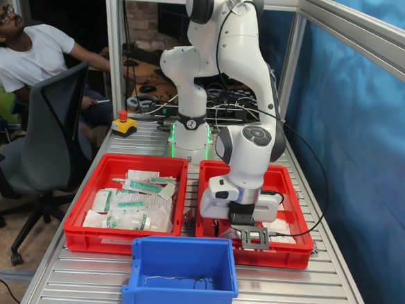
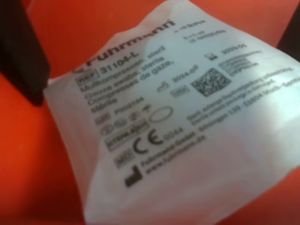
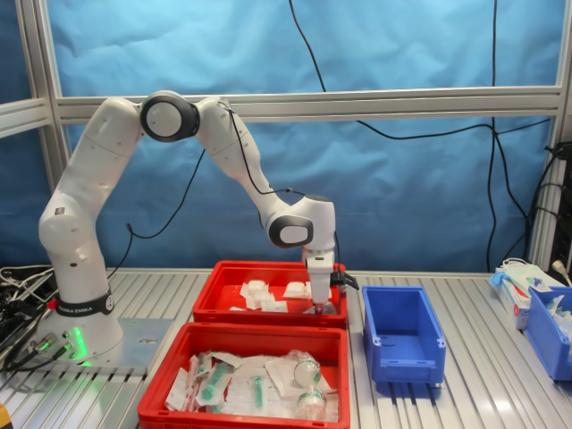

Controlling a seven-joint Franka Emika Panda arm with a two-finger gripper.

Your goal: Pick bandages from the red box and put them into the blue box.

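In the first exterior view, the gripper (image 1: 252, 233) reaches low into the red box (image 1: 287, 250), behind the blue box (image 1: 182, 274). In the wrist view, a white bandage packet (image 2: 187, 122) lies between two dark, parted fingers (image 2: 21, 51), untouched. In the second exterior view, more bandages (image 3: 259, 295) lie inside.

A white bandage packet (image 2: 187, 126) is seen very close up, filling most of the wrist view. It is puffy and lies tilted on the red box (image 2: 42, 164). Black print is seen on it, with the number 31104-L, a small square code and a CE mark. Much of the print is too blurry to be read. Two dark fingers are seen, one (image 2: 21, 51) at each side edge, with the packet between them. No touching can be made out.
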